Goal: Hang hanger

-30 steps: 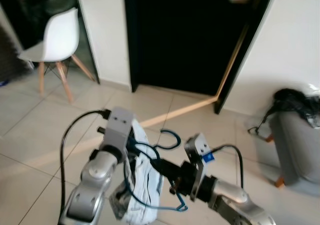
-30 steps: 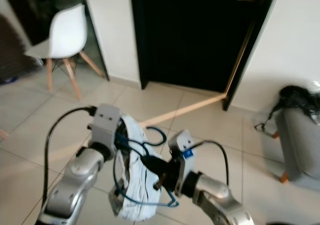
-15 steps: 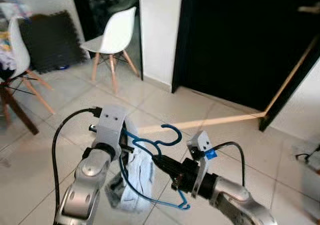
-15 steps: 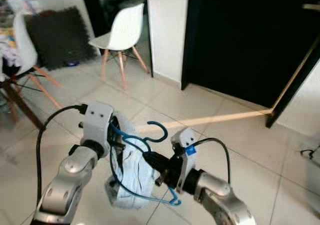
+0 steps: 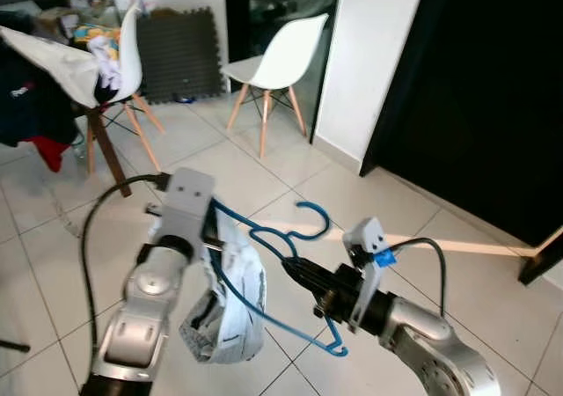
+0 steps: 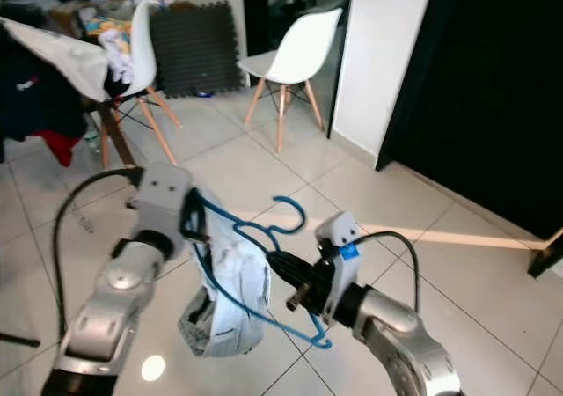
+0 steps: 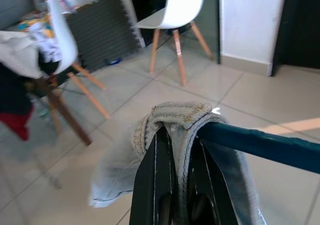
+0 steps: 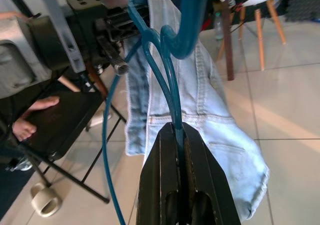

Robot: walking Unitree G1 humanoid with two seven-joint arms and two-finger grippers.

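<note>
Carrying a blue hanger [image 5: 273, 264] with pale denim jeans [image 5: 230, 312] draped over it, I am standing on a tiled floor [image 5: 53, 238] with both arms raised in front of me. I am using 2 grippers so the load is not swinging. My right gripper [image 5: 295, 271] is closed on the hanger's thin wire just below the neck, with the hook [image 5: 310, 217] curling up and free above my fingers; the right wrist view shows the blue wire running straight between the 2 black fingers. My left gripper [image 7: 176, 150] is pinched shut on the jeans' waistband where it folds over the hanger's bar, which I judge is keeping the denim from sliding off. The jeans are hanging down between my arms, clear of the floor.

Ahead and to my left, a white chair [image 5: 274, 62] is standing near a dark doorway [image 5: 493, 106]. Another chair, piled with clothes [image 5: 53, 70], is further to my left. I am not seeing a rail or rod yet, so I judge the hanging is not yet begun.
</note>
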